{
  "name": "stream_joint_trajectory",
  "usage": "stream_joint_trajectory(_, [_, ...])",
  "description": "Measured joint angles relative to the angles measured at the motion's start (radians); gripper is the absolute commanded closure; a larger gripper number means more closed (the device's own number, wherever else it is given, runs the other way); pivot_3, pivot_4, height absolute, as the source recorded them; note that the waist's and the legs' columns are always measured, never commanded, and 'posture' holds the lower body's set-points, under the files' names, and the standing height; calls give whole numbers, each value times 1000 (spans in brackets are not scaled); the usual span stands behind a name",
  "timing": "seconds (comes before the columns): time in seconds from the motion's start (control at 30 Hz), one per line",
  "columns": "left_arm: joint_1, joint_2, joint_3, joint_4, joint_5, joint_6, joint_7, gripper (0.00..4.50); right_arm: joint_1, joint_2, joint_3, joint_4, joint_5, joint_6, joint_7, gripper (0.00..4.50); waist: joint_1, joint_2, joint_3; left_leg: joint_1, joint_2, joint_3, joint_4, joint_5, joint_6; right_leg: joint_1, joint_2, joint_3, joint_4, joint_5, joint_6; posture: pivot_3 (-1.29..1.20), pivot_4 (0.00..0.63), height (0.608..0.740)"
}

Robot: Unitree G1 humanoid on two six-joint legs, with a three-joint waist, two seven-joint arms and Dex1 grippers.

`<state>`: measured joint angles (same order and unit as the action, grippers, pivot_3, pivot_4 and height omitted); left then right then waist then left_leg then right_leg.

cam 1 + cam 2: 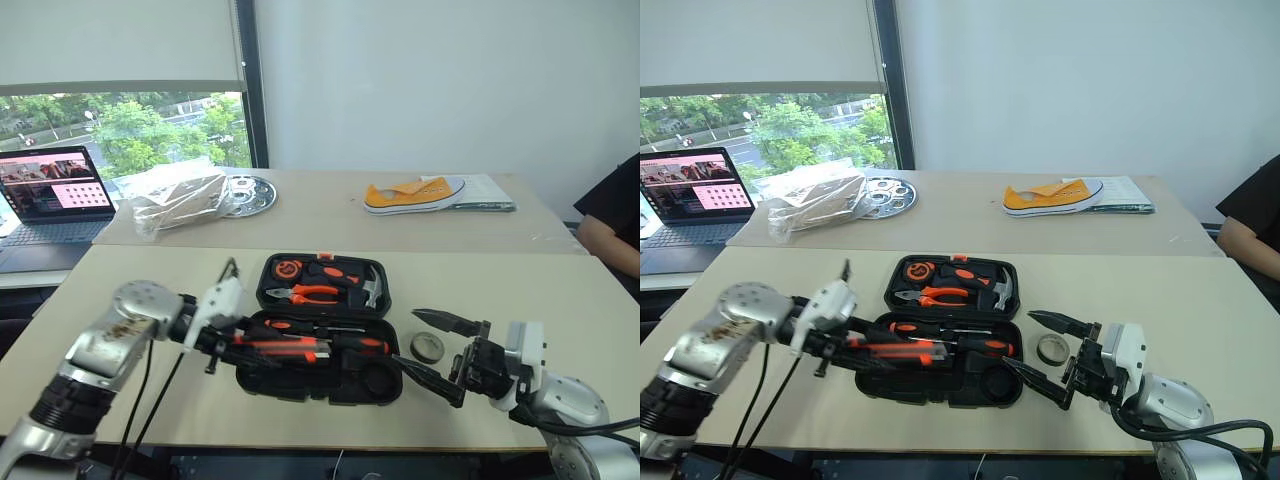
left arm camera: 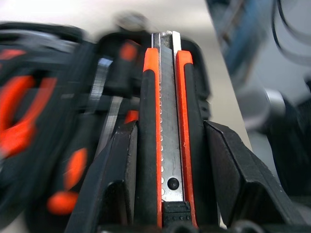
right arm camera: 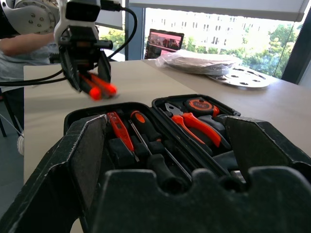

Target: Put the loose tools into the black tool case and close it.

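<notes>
Laptop (image 1: 50, 200), yellow sneaker (image 1: 415, 194) and plastic bag (image 1: 180, 200) on tables.

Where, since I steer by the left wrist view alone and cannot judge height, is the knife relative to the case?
Observer: The left gripper holds the utility knife in the air above the left end of the open black tool case, not in a slot.
Operator: Anything loose outside the case?
Observer: The small tape roll lies on the table by the case's right edge.
Operator: And the other arm?
Observer: The right gripper is open beside that roll, holding nothing.
</notes>
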<state>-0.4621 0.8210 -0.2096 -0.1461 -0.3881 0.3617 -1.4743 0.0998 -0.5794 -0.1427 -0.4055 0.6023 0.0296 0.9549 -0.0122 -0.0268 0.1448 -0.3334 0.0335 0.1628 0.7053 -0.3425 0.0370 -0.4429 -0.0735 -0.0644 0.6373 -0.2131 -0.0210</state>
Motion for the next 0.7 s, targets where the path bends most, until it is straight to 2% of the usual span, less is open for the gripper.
stream_joint_trajectory(0.17, [-23, -30, -92, 50, 132, -91, 24, 2903, 27, -3, -6, -22, 0, 0, -6, 0, 8, 0, 0, 0, 0, -7, 3, 0, 1, 0, -1, 0, 2, 0, 0, 0, 150, 740])
stream_joint_trajectory(0.37, [-57, -113, -158, 91, 229, -95, 110, 2903, 41, -4, -14, -48, -2, 0, -23, 0, 22, 0, 0, -3, 0, -10, 9, -2, 6, 1, -2, 0, 3, 0, 1, 0, 150, 740])
stream_joint_trajectory(0.7, [-98, -170, -181, 117, 265, -73, 126, 2903, 40, -1, -12, -56, -11, 0, -43, 0, 25, 0, 0, -2, 0, -12, 10, -2, 8, 3, -3, -1, 2, 1, 2, 0, 150, 740])
